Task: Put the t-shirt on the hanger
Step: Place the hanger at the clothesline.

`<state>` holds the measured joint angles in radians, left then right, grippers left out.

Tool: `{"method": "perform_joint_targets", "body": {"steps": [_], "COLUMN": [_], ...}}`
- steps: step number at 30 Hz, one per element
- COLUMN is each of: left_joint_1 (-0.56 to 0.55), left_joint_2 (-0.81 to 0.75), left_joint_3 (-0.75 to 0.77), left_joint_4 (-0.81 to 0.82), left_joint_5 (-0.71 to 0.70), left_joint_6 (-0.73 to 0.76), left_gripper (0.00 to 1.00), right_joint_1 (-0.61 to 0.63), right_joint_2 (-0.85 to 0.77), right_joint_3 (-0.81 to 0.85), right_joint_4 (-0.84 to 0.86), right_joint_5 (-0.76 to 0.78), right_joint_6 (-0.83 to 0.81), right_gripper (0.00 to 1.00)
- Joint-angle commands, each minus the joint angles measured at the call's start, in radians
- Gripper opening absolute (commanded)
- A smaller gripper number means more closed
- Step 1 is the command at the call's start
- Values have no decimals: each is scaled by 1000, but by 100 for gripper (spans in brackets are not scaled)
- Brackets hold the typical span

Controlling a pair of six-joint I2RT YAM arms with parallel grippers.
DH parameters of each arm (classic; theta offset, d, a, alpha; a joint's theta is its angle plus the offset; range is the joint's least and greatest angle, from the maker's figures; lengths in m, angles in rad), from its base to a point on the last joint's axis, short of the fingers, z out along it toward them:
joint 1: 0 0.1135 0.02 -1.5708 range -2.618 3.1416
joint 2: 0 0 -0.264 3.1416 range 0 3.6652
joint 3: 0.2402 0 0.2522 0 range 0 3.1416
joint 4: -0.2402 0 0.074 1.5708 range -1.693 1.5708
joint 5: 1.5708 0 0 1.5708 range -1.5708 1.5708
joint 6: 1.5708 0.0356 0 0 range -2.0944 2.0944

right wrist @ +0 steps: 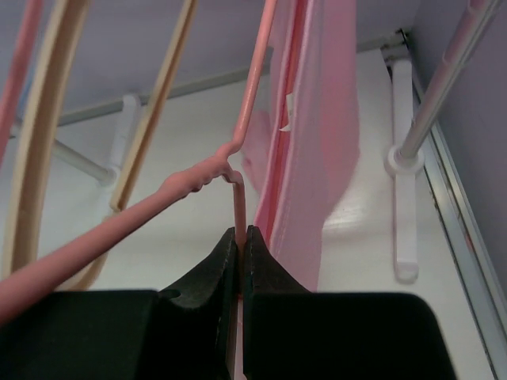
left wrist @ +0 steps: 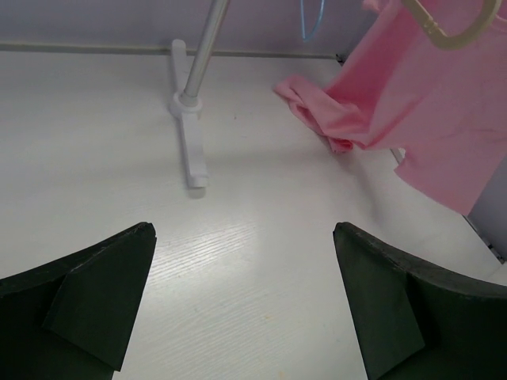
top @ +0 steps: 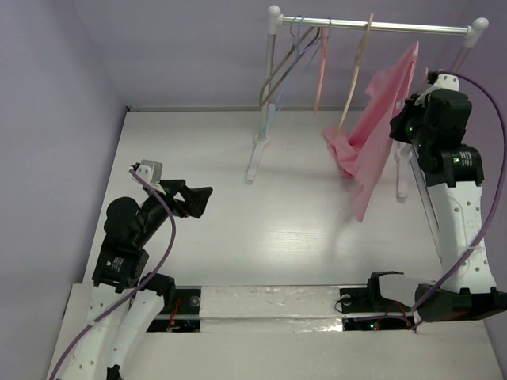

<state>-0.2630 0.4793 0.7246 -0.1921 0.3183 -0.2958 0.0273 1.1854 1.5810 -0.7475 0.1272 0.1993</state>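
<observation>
Right end effector (right wrist: 240, 233), at 2 o'clock, is clamped on the salmon-pink hanger (right wrist: 238, 150). The pink t-shirt (top: 372, 134) drapes beside it, its lower fold on the desk (top: 261, 237). At 12 o'clock a garment rack (top: 372, 26) holds a tan wooden hanger (top: 355, 79) and wire hangers (top: 289, 67). Left end effector (left wrist: 244, 237), at 9 o'clock, gapes empty. The shirt's white tag (right wrist: 287, 119) is unreadable.

Left wrist view: the t-shirt (left wrist: 420, 111) runs off the frame from 12 to 3 o'clock; the tan hanger (left wrist: 434, 30) is cut at 1 to 2. Right wrist view: the hanger (right wrist: 190, 184) exits at 8 and 12 o'clock, its wire vanishing between the closed fingers of the right tool (right wrist: 240, 237).
</observation>
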Motion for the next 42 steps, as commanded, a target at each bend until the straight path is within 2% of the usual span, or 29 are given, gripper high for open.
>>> {"method": "perform_joint_targets", "body": {"steps": [1,14,21,34,42], "left_joint_1": [-7,-36,-56,-56,-56], "left_joint_2": [-27,-15,1,12,18], "left_joint_3": [-13,-14,-14,-17,-17], "left_joint_4": [34,34,33,31,31], "left_joint_5": [25,33,34,34,31], "left_joint_6": [12,11,9,7,6], "left_gripper": [94,95,95,94,94], "right_joint_1": [-56,-145,-187,-240,-259], "right_joint_2": [38,305,410,548,568], "right_joint_3": [97,436,549,654,581], "right_joint_4": [138,74,42,-1,25], "right_joint_5": [-158,-247,-264,-293,-265], "right_joint_6": [-38,-61,-48,14,35], "right_gripper": [0,0,0,0,0]}}
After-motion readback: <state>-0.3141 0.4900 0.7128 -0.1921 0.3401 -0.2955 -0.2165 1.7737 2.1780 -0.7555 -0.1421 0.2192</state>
